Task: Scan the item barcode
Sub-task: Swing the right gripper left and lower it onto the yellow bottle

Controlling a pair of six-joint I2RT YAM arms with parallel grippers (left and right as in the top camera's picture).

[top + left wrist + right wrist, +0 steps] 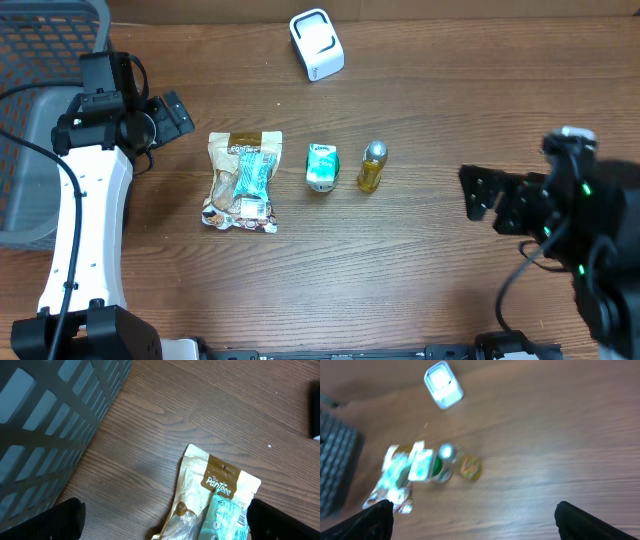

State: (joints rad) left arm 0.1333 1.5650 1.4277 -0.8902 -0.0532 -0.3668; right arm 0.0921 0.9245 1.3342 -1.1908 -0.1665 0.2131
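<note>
Bench (450,110): wood-grain.
Basket (25,170): grey mesh, left edge.
Left hand (185,113): released, empty, between basket and pouch.
Right hand (472,192): released, empty, well right of bottle.
Snack pouch (243,181): flat, leftmost of centre row.
Scanner (316,44): white, far side.
Carton (321,166): green-white, mid-row.
Bottle (372,166): yellow, just right of carton.

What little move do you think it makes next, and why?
Probably the right gripper reaches toward the bottle to grasp it: its jaws stand open and empty, and the bottle is the item lying nearest it.
</note>
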